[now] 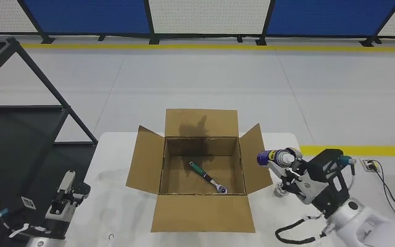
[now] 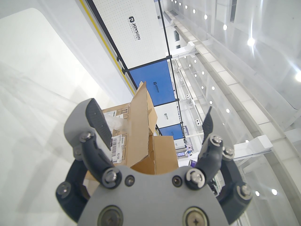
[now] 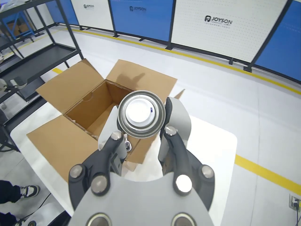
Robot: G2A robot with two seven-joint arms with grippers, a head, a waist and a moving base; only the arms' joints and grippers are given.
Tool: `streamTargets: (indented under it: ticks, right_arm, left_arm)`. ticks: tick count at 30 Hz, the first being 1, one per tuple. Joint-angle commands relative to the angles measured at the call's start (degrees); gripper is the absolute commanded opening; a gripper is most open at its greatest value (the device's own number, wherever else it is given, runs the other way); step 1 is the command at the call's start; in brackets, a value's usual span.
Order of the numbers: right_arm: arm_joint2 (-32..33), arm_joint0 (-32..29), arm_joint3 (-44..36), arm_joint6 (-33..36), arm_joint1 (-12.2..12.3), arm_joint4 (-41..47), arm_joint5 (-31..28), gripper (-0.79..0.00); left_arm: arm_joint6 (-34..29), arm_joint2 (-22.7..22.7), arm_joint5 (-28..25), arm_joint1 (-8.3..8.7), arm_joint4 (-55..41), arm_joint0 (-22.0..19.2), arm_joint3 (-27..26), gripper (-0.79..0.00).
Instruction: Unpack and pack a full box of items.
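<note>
Can (image 3: 141,116) lies lengthwise along right gripper (image 3: 143,115), top toward wrist.

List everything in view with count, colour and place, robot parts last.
Open cardboard box: 1, brown, mid-table.
Green-handled metal ratchet wrench: 1, silver and green, on the box floor.
Cylindrical metal spray can: 1, blue-yellow label, held beside the box.
Rounded table: 1, white, under the box.
Metal shelf rack: 1, black, beside the table.
Partition panels: several, blue and white, behind.
Right gripper: 1, grey-black, shut on the spray can.
Left gripper: 1, grey-black, open, empty.
</note>
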Motion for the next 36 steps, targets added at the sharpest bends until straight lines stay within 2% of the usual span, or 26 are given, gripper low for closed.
streamTargets:
  ticks: [1, 11, 15, 31, 33, 36]
  right_arm:
    - [-5.00, 2.61, 1.20, 2.08, -0.03, -1.16, 0.62, -0.785]
    - [-24.67, 15.06, 13.02, 2.77, -1.61, -10.12, 8.44, -0.785]
    - [-31.11, 18.81, 18.79, 1.15, -2.73, -15.20, 13.89, -0.785]
    - [-31.62, 19.11, 19.34, 1.20, -2.84, -15.33, 14.24, -0.785]
    - [-32.09, 18.75, 20.96, 0.15, -2.95, -15.46, 14.54, -0.785]
    - [-34.63, 21.29, 25.52, -1.86, -3.86, -13.37, 15.81, -0.785]
  left_arm:
    - [0.00, 0.00, 0.00, 0.00, 0.00, 0.00, 0.00, 0.000]
    - [0.00, 0.00, 0.00, 0.00, 0.00, 0.00, 0.00, 0.000]
    - [0.00, 0.00, 0.00, 0.00, 0.00, 0.00, 0.00, 0.000]
    - [0.00, 0.00, 0.00, 0.00, 0.00, 0.00, 0.00, 0.000]
    - [0.00, 0.00, 0.00, 0.00, 0.00, 0.00, 0.00, 0.000]
    - [0.00, 0.00, 0.00, 0.00, 0.00, 0.00, 0.00, 0.000]
